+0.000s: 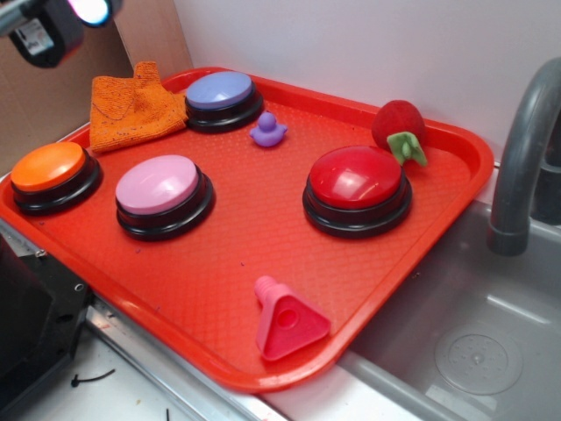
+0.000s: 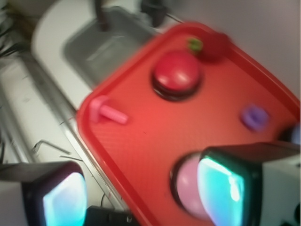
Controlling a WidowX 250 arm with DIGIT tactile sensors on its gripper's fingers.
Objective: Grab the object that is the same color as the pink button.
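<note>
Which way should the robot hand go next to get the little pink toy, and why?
Probably toward the front edge of the tray, away from the wall. The pink triangle block lies there untouched, while in the wrist view the gripper hangs high over the pink button, its fingers spread wide with nothing between them. It likely has to get above the block before lowering.

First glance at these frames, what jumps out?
The bright red tray fills the scene, carrying four big dome buttons: orange at the left edge, pink button beside it, lavender at the back, red on the right. A hot-pink triangular block lies alone near the front rim. The gripper hovers open above.
</note>
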